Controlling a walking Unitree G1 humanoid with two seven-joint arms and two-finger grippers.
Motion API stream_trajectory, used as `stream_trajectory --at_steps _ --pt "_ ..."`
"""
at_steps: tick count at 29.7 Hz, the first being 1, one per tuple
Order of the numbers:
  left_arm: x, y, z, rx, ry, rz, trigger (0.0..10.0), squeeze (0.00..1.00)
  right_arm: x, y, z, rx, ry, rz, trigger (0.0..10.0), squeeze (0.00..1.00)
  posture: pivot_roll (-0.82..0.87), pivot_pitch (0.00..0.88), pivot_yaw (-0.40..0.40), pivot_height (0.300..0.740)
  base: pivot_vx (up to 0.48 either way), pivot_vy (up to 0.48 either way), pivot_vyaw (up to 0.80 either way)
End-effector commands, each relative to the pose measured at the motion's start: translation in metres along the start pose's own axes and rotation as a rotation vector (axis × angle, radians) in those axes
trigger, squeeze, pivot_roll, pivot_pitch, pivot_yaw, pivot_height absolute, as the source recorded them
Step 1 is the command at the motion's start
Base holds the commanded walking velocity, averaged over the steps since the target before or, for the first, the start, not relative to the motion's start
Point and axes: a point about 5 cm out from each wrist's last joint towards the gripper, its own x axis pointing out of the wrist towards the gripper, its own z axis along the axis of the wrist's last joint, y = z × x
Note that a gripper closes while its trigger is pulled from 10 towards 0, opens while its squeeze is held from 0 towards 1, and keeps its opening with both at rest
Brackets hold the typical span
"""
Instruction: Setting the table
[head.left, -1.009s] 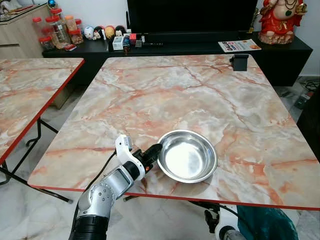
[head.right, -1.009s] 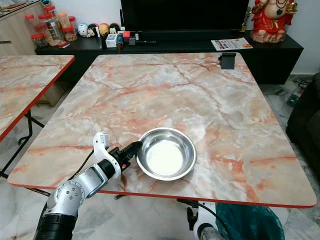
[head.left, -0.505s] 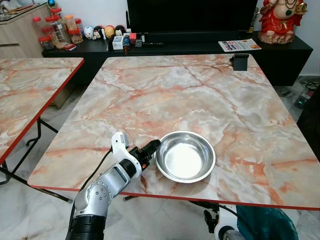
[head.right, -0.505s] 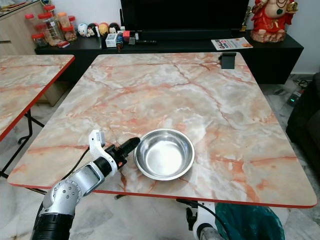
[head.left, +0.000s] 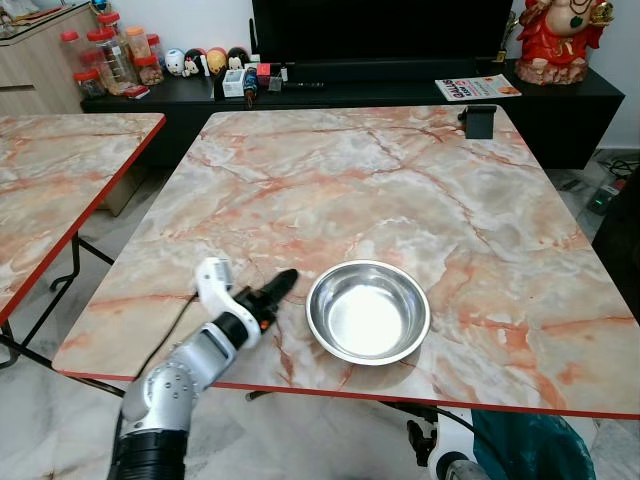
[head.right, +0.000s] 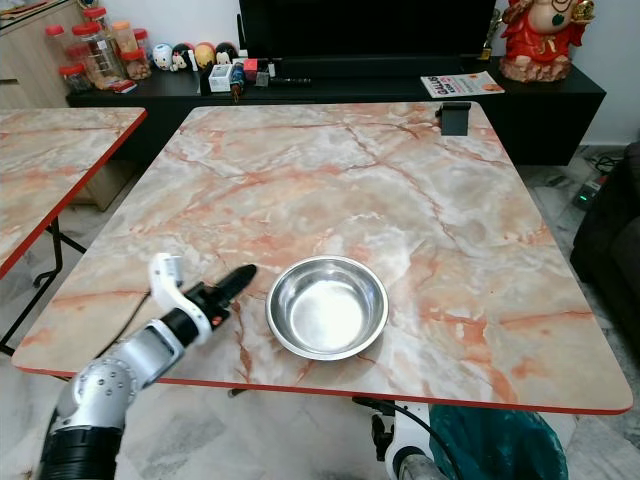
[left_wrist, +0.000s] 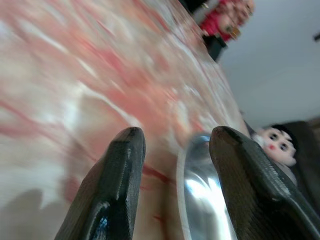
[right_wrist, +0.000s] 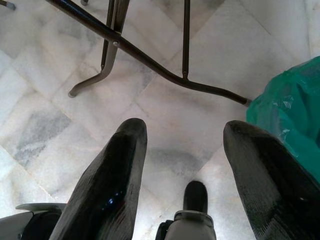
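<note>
Near the front edge of the marble counter (head.left: 400, 200), at about six o'clock on its top, sits the steel bowl (head.left: 368, 310), upright and empty, resting flat with nothing touching it. A second ago the left pincer (head.left: 277, 288) had its black fingertips right at the bowl's nine o'clock rim; half a second ago they were still there; now the pincer has drawn back toward eight o'clock, clearly apart from the rim and lifted a little off the counter. The bowl itself has barely shifted on the marble between those frames, allowing for a small camera move.

In the left wrist view the two fingers (left_wrist: 115, 185) stand parted with a wide gap, gripping nothing, and the bowl's rim (left_wrist: 200, 195) lies beyond them, off to one side of the gap. So the bowl looks released and placed, and the arm is withdrawing.

That suggests this item of the table setting is done, and the next piece would have to be fetched from elsewhere; the rest of this counter carries just a small black holder (head.left: 480, 121) at its one o'clock corner.

Down under the counter the right pincer (right_wrist: 182, 165) hangs idle over the floor tiles, its fingers apart and empty, beside a green bag (right_wrist: 290, 115).
</note>
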Motion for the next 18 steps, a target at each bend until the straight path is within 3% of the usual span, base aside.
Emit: stream_trajectory --at_steps 1,4,5,6,7,9,11,12,13,15,18 --pt "-0.005 0.008 0.006 0.041 -0.039 0.045 10.0 0.0 0.001 0.004 0.002 0.001 -0.005 0.012 10.0 0.0 0.01 0.0 0.061 0.74 0.0 0.0 0.0" --pt "-0.008 0.022 0.021 0.167 -0.181 0.165 10.0 0.0 0.001 0.004 0.003 0.001 -0.005 0.012 10.0 0.0 0.01 0.0 0.061 0.74 0.0 0.0 0.0" --pt "-0.01 0.032 0.025 0.236 -0.228 0.255 10.0 0.0 0.001 0.004 0.003 0.001 -0.005 0.011 10.0 0.0 0.01 0.0 0.061 0.74 0.0 0.0 0.0" --pt "-0.01 0.032 0.025 0.236 -0.228 0.255 10.0 0.0 0.001 0.004 0.003 0.001 -0.005 0.011 10.0 0.0 0.01 0.0 0.061 0.74 0.0 0.0 0.0" --pt "-0.017 0.047 0.027 0.309 -0.292 0.376 10.0 0.0 0.001 0.003 0.003 0.001 -0.006 0.011 10.0 0.0 0.01 0.0 0.061 0.74 0.0 0.0 0.0" --pt "-0.019 0.051 0.025 0.358 -0.301 0.406 10.0 0.0 0.001 0.003 0.003 0.002 -0.007 0.01 10.0 0.0 0.01 0.0 0.061 0.74 0.0 0.0 0.0" --pt "-0.022 0.056 0.022 0.472 -0.288 0.457 10.0 0.0 0.001 0.003 0.003 0.006 -0.011 0.007 10.0 0.0 0.0 0.0 0.063 0.74 0.0 0.0 0.0" --pt "-0.023 0.058 0.014 0.579 -0.266 0.478 10.0 0.0 0.001 0.002 0.003 0.011 -0.015 0.004 10.0 0.0 -0.01 0.0 0.062 0.74 0.0 0.0 0.0" --pt "-0.022 0.057 0.011 0.615 -0.262 0.471 10.0 0.0 0.001 0.002 0.003 0.011 -0.015 0.003 10.0 0.0 -0.01 0.0 0.062 0.74 0.0 0.0 0.0" --pt "-0.021 0.054 0.007 0.655 -0.271 0.448 10.0 0.0 0.001 0.001 0.003 0.013 -0.017 0.003 10.0 0.0 0.0 0.0 0.062 0.74 0.0 0.0 0.0" --pt "-0.017 0.048 0.004 0.697 -0.367 0.441 10.0 0.0 0.001 0.001 0.004 0.013 -0.019 0.003 10.0 0.0 -0.01 0.0 0.061 0.74 0.0 0.0 0.0"
